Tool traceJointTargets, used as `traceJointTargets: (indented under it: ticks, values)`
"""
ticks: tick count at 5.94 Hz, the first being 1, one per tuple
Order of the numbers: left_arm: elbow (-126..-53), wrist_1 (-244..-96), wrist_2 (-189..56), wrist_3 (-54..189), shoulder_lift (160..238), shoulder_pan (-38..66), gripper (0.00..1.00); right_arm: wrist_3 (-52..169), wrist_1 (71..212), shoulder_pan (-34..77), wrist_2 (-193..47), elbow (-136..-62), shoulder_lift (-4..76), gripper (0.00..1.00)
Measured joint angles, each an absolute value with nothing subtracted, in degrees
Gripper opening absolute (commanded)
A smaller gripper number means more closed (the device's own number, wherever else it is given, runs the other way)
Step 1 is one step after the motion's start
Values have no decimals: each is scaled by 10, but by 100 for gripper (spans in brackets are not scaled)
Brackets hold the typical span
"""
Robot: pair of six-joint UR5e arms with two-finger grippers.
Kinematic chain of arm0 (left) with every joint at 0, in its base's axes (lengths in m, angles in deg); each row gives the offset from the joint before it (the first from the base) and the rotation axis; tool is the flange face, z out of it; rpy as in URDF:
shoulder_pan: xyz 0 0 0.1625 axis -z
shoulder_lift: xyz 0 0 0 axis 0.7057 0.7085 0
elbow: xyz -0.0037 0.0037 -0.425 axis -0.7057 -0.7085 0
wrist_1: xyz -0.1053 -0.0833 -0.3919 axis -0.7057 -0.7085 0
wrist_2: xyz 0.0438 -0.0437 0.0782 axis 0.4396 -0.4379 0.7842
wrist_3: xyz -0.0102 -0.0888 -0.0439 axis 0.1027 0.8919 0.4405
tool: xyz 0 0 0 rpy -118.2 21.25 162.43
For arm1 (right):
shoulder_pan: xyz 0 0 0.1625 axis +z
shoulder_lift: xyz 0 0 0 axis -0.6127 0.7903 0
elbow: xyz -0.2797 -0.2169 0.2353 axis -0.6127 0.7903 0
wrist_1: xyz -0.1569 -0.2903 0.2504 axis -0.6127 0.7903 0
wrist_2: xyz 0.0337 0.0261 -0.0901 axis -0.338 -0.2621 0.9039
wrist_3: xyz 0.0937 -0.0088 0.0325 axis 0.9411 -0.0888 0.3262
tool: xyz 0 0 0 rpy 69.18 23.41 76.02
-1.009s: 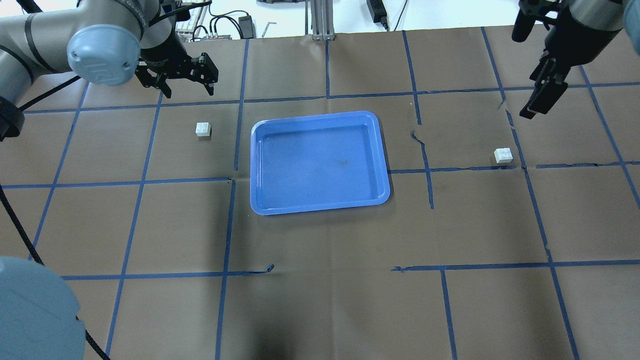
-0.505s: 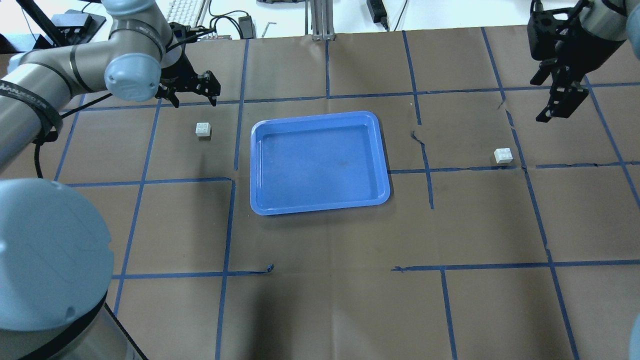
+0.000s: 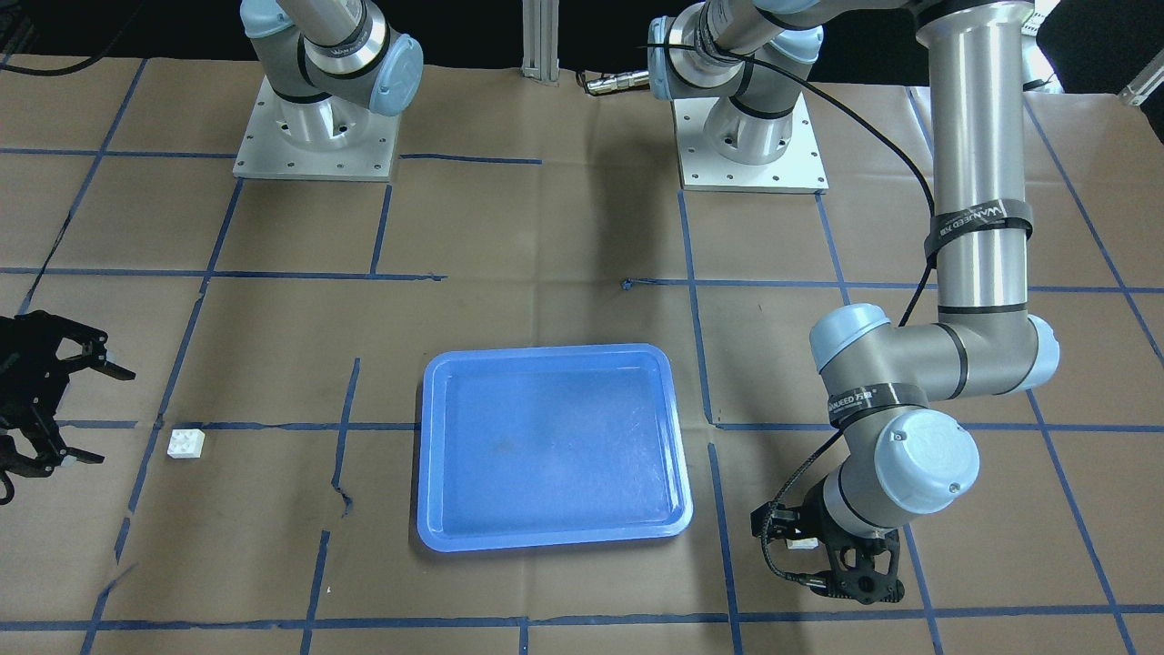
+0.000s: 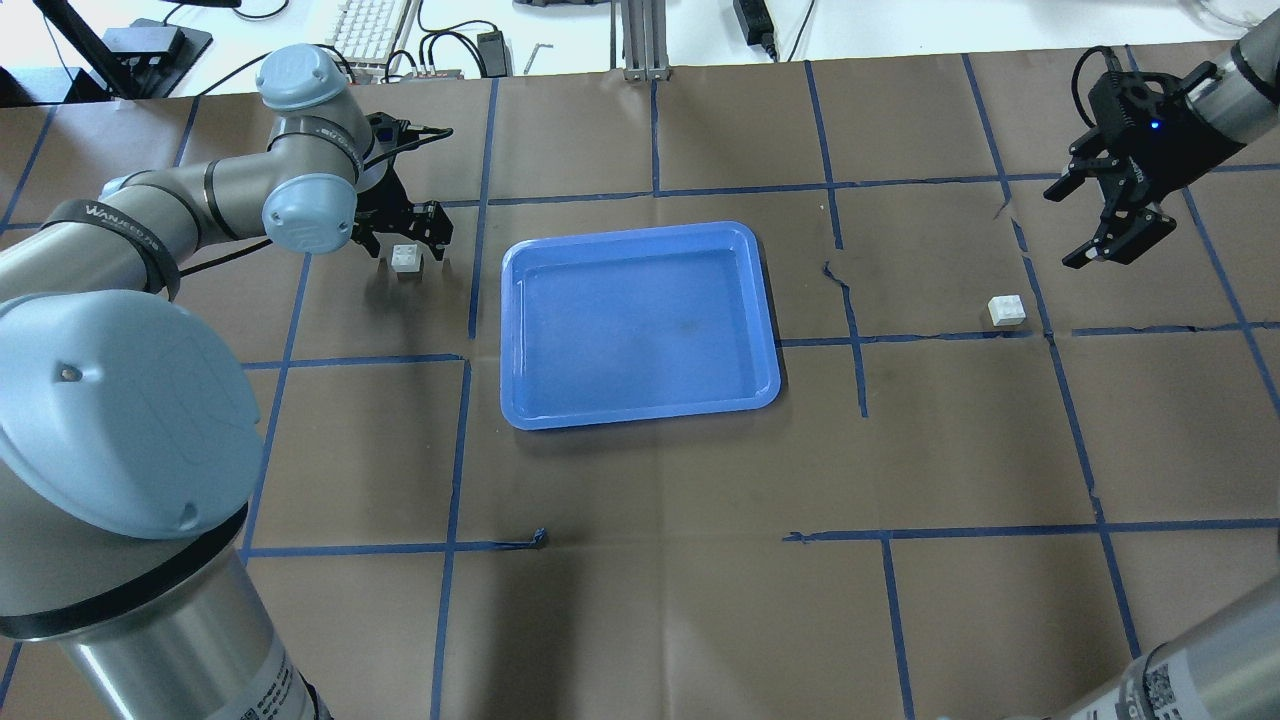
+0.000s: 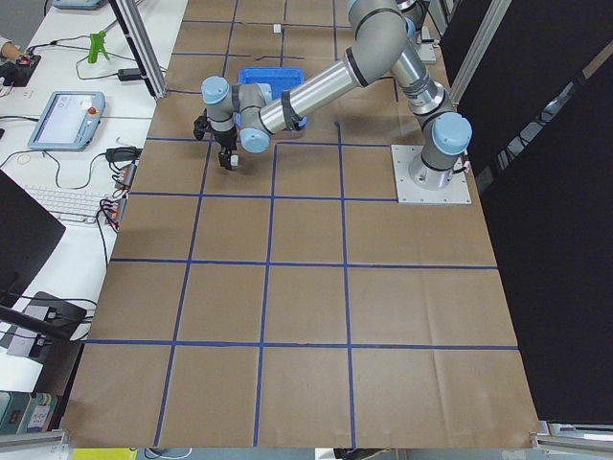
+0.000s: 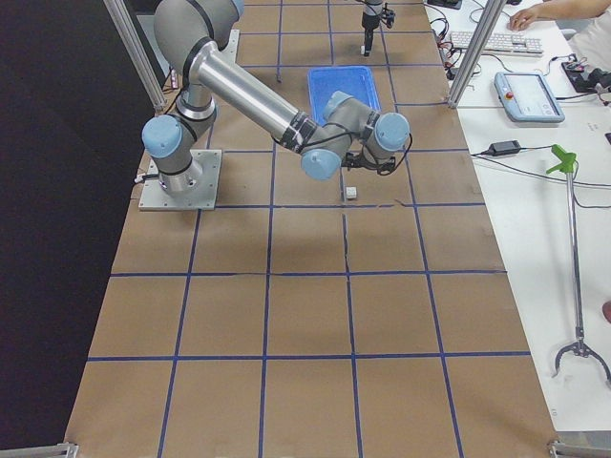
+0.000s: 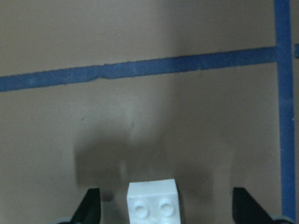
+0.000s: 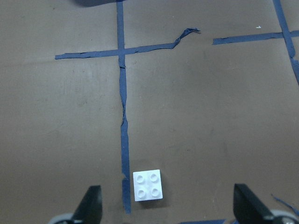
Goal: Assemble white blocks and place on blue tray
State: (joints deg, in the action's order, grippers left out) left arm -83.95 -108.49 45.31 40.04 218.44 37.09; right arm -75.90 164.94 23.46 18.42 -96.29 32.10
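Note:
One white block (image 4: 406,259) sits on the brown paper left of the blue tray (image 4: 640,232). My left gripper (image 4: 405,243) is open and low over it. The block lies between the fingers without touching them, as the left wrist view (image 7: 153,200) shows. It also shows in the front view (image 3: 800,543) under the left gripper (image 3: 809,557). The second white block (image 4: 1007,310) lies right of the tray. My right gripper (image 4: 1060,230) is open and empty, above and beyond it. The right wrist view shows this block (image 8: 148,185) ahead of the fingers (image 8: 91,203). The tray (image 3: 546,351) holds nothing.
Brown paper with blue tape grid lines covers the table. Torn tape curls up near the right block (image 4: 1010,215). A keyboard and cables (image 4: 375,25) lie beyond the far edge. The arm bases (image 3: 314,136) stand at the robot's side.
My left gripper has moved toward the left block and come down so its open fingers straddle it. My right gripper has swung round and come down. Both blocks stay put.

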Motion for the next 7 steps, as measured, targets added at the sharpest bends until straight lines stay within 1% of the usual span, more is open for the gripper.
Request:
traceJointTargets:
  ticks: [1, 2, 3, 4, 6, 7]
  values:
    - [-841, -1085, 453, 400, 2184, 367, 47, -796, 1652, 221, 153, -969, 300, 100]
    - [-842, -1084, 452, 400, 2183, 366, 32, -831, 1656, 209, 132, -971, 278, 100]
    - [-842, -1083, 452, 400, 2181, 365, 14, -855, 1663, 200, 118, -973, 257, 100]
    - [-842, -1084, 453, 399, 2177, 365, 10, -866, 1672, 196, 105, -975, 242, 100]
    - [-844, -1089, 452, 395, 2157, 375, 11, -887, 1680, 194, 92, -996, 230, 100]
    - [-857, -1091, 450, 371, 2130, 401, 10, -896, 1682, 193, 93, -1007, 232, 100]
